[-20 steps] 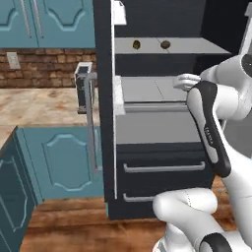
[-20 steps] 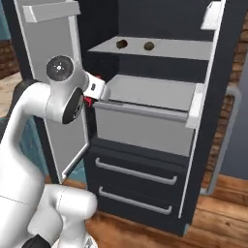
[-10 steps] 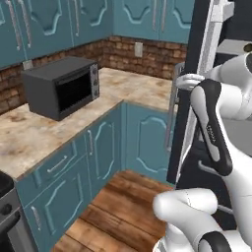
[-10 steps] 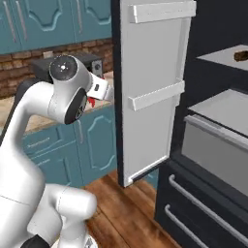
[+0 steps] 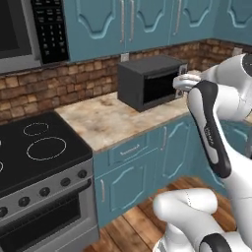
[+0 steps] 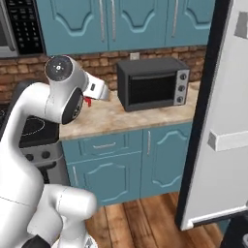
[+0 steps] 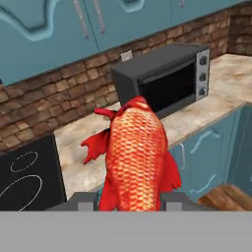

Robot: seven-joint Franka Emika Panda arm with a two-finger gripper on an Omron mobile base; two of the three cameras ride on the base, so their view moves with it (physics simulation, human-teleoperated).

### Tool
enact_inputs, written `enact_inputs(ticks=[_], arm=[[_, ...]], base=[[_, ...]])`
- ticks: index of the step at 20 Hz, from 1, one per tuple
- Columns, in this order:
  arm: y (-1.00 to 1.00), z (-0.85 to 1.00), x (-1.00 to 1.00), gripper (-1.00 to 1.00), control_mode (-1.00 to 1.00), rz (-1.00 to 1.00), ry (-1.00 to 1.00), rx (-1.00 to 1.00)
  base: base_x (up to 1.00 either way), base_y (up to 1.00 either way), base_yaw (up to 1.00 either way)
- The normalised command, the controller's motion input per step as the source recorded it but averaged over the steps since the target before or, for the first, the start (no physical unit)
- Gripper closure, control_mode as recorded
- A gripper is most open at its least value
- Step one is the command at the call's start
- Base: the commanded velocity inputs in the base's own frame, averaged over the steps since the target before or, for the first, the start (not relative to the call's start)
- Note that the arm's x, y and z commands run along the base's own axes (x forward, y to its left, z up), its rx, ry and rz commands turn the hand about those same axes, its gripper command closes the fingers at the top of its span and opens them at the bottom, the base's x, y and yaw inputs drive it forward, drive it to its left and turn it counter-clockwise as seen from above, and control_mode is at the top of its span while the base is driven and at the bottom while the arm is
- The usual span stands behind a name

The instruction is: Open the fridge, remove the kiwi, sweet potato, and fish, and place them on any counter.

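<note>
The bright red fish (image 7: 135, 157) hangs head-up between my gripper's (image 7: 128, 199) two dark fingertips, which are shut on its lower body. From the right base, a red fin of the fish (image 6: 87, 100) pokes out below the gripper (image 6: 99, 92), held in the air in front of the beige counter (image 6: 126, 118). The fridge's open door (image 6: 227, 121) stands at the right edge, its pale inner side facing me. In the left base view the hand (image 5: 183, 82) sits in front of the microwave. The kiwi and the sweet potato are out of view.
A black microwave (image 5: 152, 81) stands on the counter (image 5: 110, 118) against the brick backsplash. A black stovetop (image 5: 39, 152) with an oven below lies to its left. Teal cabinets run above and below. The floor is wood.
The whole scene has swung from the open fridge to the counter with the microwave and stove, so the base has turned. The fish stays in the shut gripper.
</note>
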Motion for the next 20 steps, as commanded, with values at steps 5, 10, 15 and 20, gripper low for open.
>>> enact_inputs(ticks=[5, 10, 15, 20], arm=[[0.04, -0.09, 0.2, 1.0, -1.0, 0.06, 0.05, -0.01], [0.34, -0.95, 1.0, 1.0, -1.0, 0.27, 0.33, -0.13], [0.52, -1.0, 1.0, 1.0, -1.0, 0.15, 0.34, -0.13], [0.23, -0.91, 1.0, 1.0, -1.0, 0.09, 0.25, -0.06]], base=[[0.8, 0.06, 0.29], [0.0, 0.0, 0.0], [0.0, 0.0, 0.0], [0.0, 0.0, 0.0]])
